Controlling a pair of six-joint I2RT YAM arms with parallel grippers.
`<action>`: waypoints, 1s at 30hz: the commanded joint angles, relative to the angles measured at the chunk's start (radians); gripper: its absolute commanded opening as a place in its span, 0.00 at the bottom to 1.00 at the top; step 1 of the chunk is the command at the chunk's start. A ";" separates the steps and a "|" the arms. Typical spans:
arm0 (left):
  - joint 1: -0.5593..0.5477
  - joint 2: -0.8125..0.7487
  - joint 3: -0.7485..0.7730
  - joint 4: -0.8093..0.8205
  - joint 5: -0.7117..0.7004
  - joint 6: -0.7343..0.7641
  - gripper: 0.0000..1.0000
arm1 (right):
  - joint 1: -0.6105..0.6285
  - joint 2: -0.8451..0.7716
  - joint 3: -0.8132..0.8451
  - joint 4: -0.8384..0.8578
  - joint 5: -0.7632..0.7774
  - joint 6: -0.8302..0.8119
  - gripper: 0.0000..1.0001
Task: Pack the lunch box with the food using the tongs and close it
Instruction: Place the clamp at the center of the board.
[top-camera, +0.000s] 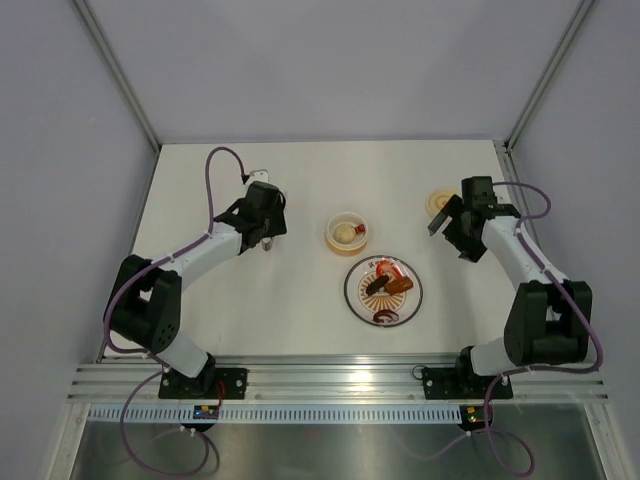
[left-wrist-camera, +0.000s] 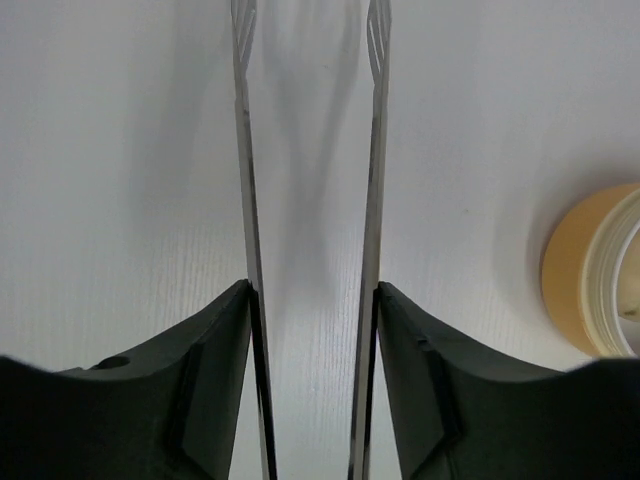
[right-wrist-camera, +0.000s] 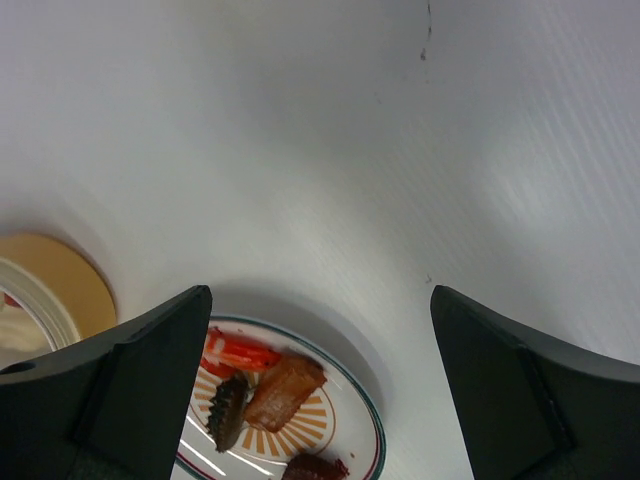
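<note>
Gripped tongs (left-wrist-camera: 375, 180) at left, lunch box (top-camera: 332, 240) mid-frame.
The left gripper (left-wrist-camera: 312, 290) clamped the tongs between its fingers, tong arms apart. The lunch box held a cream ball (top-camera: 345, 233); other food (top-camera: 385, 283) lay on the plate (top-camera: 352, 300) just below-right. The right gripper (right-wrist-camera: 320, 290) gaped empty near the lid (top-camera: 438, 204), upper right.

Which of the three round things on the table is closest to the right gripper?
The plain cream lid, right beside the right gripper; the lunch box and patterned plate sit mid-table.
</note>
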 joint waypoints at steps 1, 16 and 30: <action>0.003 0.008 -0.003 0.074 -0.019 -0.031 0.62 | -0.050 0.103 0.135 0.062 0.041 -0.032 1.00; -0.023 -0.171 0.068 -0.127 -0.002 -0.025 0.96 | -0.089 0.669 0.803 -0.102 0.158 -0.205 0.97; -0.040 -0.286 0.042 -0.225 0.066 0.002 0.96 | -0.089 0.885 0.994 -0.151 -0.046 -0.489 0.99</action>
